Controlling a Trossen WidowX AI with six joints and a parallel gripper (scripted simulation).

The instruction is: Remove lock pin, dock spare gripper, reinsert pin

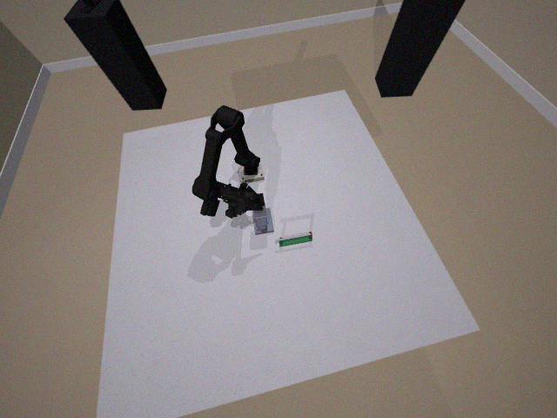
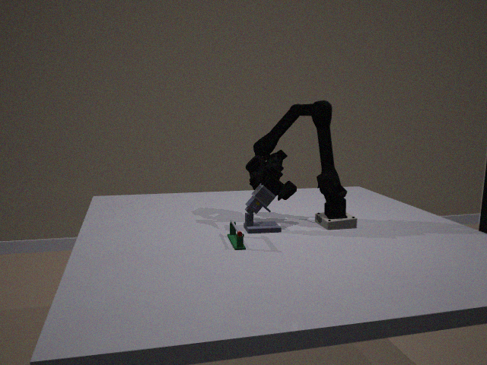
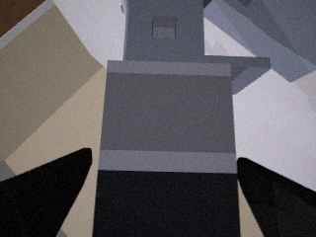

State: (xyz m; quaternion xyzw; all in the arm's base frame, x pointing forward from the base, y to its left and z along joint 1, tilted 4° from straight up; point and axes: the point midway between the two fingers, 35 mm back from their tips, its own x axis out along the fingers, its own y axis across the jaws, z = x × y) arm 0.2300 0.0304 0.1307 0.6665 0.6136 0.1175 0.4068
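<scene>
The end effector [image 3: 163,197] is being held spread wide, gripping nothing. The spare gripper [image 3: 168,128] is sitting between its fingers, tilted on the mount [image 2: 262,226] just below.

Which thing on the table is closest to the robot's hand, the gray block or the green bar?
The gray block. It sits tilted on its stand right between the open hand, while the green bar lies apart on the table.

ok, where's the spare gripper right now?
In the exterior view the spare gripper sits tilted on the grey mount, just behind the green rack. The wrist view shows it between the open fingers, which stand apart from its sides.
</scene>
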